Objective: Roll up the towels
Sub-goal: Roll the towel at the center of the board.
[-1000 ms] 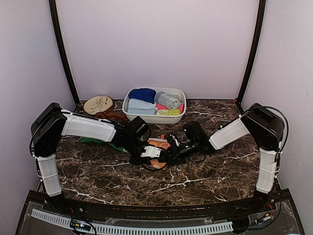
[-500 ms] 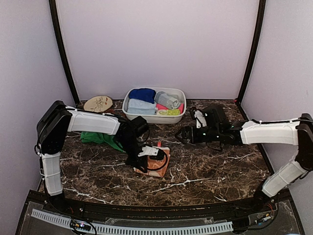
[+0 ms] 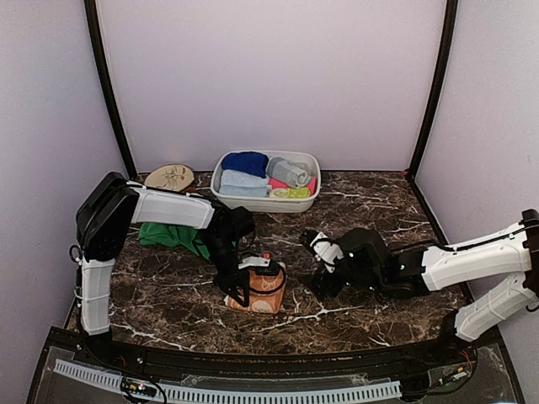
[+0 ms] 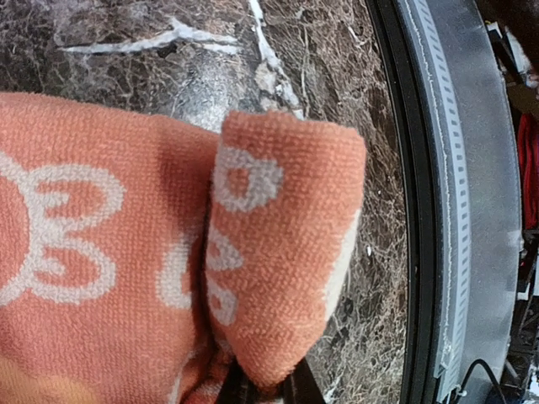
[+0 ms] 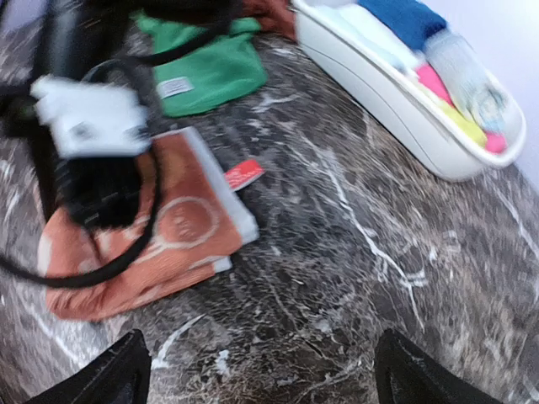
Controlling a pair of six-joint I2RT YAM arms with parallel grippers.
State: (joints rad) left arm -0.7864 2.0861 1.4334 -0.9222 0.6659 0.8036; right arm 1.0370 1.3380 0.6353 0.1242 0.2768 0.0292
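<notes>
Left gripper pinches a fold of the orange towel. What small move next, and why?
Probably the left gripper should turn its pinched fold over onto the orange towel to start a roll: the towel lies flat, and the right gripper hangs open and empty beside it.

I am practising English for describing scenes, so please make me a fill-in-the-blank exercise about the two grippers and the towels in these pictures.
1. The left gripper is shut on a fold of the printed towel, which is ___.
2. The right gripper is ___ and holds nothing.
3. The towel with the white tag is ___.
Missing words: orange, open, green.
</notes>
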